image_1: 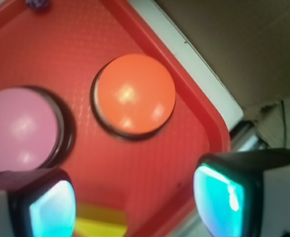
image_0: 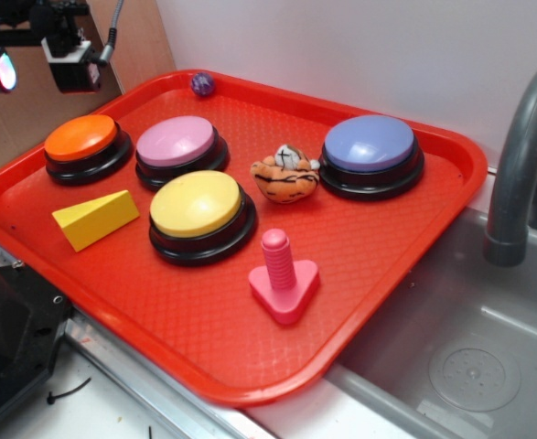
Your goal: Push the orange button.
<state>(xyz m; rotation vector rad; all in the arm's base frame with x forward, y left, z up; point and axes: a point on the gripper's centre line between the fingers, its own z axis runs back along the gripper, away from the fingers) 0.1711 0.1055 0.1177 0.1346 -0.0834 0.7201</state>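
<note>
The orange button [image_0: 82, 140] has a glossy orange dome on a black base and sits at the far left of the red tray [image_0: 369, 265]. In the wrist view the orange button [image_1: 134, 94] lies ahead of the jaws, centre frame, untouched. My gripper [image_0: 39, 66] hangs high above the tray's left corner, well above the button. The gripper [image_1: 135, 202] is open, its two glowing fingertips wide apart with only tray floor between them.
A pink button [image_0: 177, 144], yellow button [image_0: 197, 207] and blue button [image_0: 370, 146] share the tray with a yellow wedge [image_0: 95, 218], a striped plush toy [image_0: 286, 173], a pink bolt-shaped toy [image_0: 283, 275] and a small purple ball [image_0: 201, 84]. A sink with faucet [image_0: 520, 174] lies right.
</note>
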